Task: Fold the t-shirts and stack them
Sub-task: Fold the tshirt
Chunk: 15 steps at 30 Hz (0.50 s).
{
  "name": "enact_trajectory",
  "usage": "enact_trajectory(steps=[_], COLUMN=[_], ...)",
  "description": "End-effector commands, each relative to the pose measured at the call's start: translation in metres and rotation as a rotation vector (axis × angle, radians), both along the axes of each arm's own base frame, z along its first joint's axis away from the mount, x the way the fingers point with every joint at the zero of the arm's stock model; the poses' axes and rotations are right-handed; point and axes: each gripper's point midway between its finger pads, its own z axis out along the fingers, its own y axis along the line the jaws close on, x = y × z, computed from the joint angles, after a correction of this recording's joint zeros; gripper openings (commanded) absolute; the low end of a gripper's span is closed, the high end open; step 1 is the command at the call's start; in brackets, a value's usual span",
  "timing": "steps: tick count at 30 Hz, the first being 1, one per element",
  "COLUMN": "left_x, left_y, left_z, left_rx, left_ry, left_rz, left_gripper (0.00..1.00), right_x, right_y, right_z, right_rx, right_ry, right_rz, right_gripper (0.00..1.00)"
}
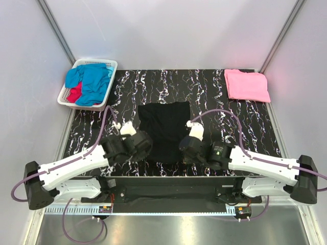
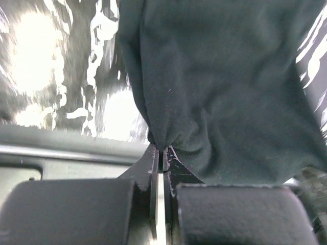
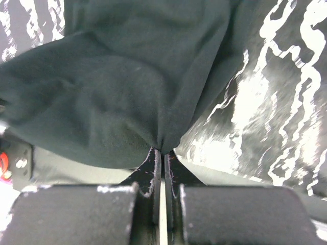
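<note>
Top view: a large black cloth t-shirt [image 1: 164, 127] is spread mid-worktop, toward the near edge of the black marbled worktop [image 1: 225, 109]. It is flanked by the left gripper [image 1: 143, 148] and right gripper [image 1: 183, 149]. A folded pink cloth t-shirt [image 1: 247, 85] lies at the far right corner. Bright blue t-shirt [image 1: 95, 80] and red t-shirt [image 1: 75, 94] are heaped in the white slotted plastic basket [image 1: 88, 63] at the far left corner.
Left wrist: fingers are clenched on a pinched black fold.
Right wrist: the same is seen, black cloth grasped.

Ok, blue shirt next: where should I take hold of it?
Probably pinch a raised fold at the top of the blue shirt, coming straight down from above: it lies crumpled in the basket, whose walls block a sideways approach.
</note>
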Motion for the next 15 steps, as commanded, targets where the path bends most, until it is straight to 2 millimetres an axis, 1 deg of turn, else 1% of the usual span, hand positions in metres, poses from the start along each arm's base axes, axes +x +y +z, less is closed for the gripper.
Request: enact_trajectory(steps=[1, 2, 4, 5, 6, 7, 8, 9, 10, 11, 12, 13, 14, 15], left_x=[0.039, 0.049, 0.058, 0.065, 0.072, 0.077, 0.087, 0.092, 0.097, 0.107, 0.114, 0.12, 0.131, 0.139], left_y=[0.01, 0.012, 0.013, 0.011, 0.014, 0.015, 0.014, 0.013, 0.012, 0.009, 0.007, 0.006, 0.005, 0.003], left_z=[0.031, 0.04, 0.046, 0.052, 0.052, 0.053, 0.055, 0.055, 0.055, 0.058, 0.052, 0.051, 0.057, 0.049], left_rx=[0.048, 0.046, 0.066, 0.069, 0.089, 0.097, 0.098, 0.108, 0.11, 0.093, 0.118, 0.127, 0.122, 0.143], left_ry=[-0.132, -0.152, -0.166, -0.177, -0.18, -0.179, -0.179, -0.181, -0.18, -0.187, -0.176, -0.174, -0.186, -0.166], left_rz=[0.066, 0.09, 0.088, 0.093, 0.099, 0.105, 0.121, 0.106, 0.103, 0.114, 0.099, 0.1, 0.101, 0.097], left_gripper=[0.0, 0.0, 0.0, 0.0, 0.0, 0.0, 0.0, 0.0, 0.0, 0.0, 0.0, 0.0, 0.0, 0.0], right_x=[0.034, 0.041, 0.054, 0.068, 0.077, 0.086, 0.1, 0.11, 0.119, 0.132, 0.143, 0.153, 0.163, 0.179], right_y=[-0.01, -0.012, -0.012, -0.02, -0.018, -0.02, -0.022, -0.021, -0.021, -0.021, -0.018, -0.015, -0.009, -0.008], right_z=[0.019, 0.02, 0.027, 0.027, 0.034, 0.033, 0.037, 0.042, 0.036, 0.038, 0.045, 0.038, 0.038, 0.047], right_rx=[-0.073, -0.083, -0.075, -0.094, -0.076, -0.098, -0.081, -0.074, -0.108, -0.098, -0.088, -0.116, -0.092, -0.073], right_ry=[-0.116, -0.123, -0.135, -0.145, -0.165, -0.175, -0.185, -0.197, -0.196, -0.199, -0.211, -0.207, -0.209, -0.223], right_rz=[-0.05, -0.059, -0.071, -0.088, -0.092, -0.088, -0.107, -0.108, -0.094, -0.105, -0.103, -0.085, -0.073, -0.089], right_gripper=[0.0, 0.0, 0.0, 0.0, 0.0, 0.0, 0.0, 0.0, 0.0, 0.0, 0.0, 0.0, 0.0, 0.0])
